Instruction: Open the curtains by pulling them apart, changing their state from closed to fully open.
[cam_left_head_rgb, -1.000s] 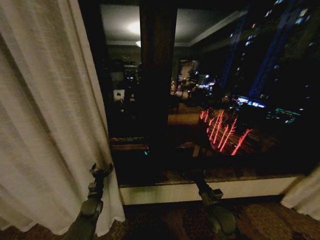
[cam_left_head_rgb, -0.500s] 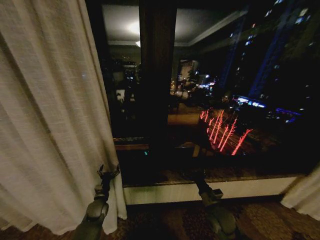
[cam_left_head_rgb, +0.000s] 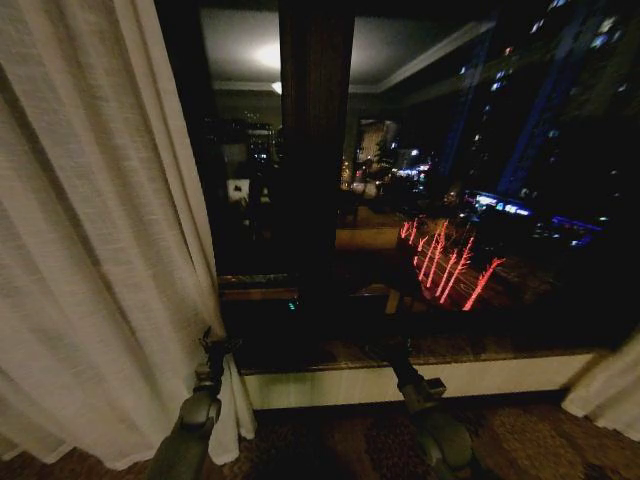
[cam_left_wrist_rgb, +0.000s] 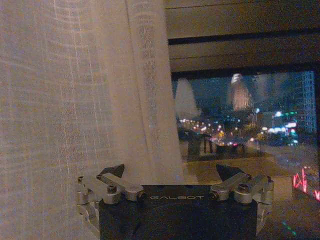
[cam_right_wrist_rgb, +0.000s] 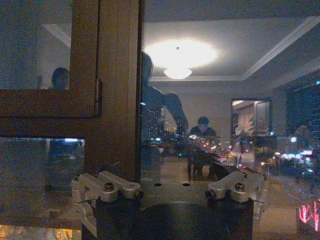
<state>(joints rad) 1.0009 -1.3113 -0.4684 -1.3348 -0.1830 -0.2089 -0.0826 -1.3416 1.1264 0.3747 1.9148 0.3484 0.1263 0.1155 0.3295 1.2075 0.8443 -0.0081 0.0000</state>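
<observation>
Curtains (cam_left_head_rgb: 90, 230) of sheer cream-white fabric hang gathered at the left edge of the dark night window (cam_left_head_rgb: 450, 200), with a second panel just showing at the lower right corner. The left gripper (cam_left_head_rgb: 216, 345) sits at the inner hem of the left panel; in the left wrist view its fingers (cam_left_wrist_rgb: 114, 170) stand wide open, the hem fold lying between them, nothing clamped. Since half a second ago this gripper has shifted a few centimetres sideways. The left arm reaches up from below. The right gripper (cam_left_head_rgb: 392, 350) points at the window sill (cam_left_head_rgb: 500, 375), its fingers likewise spread wide and empty.
</observation>
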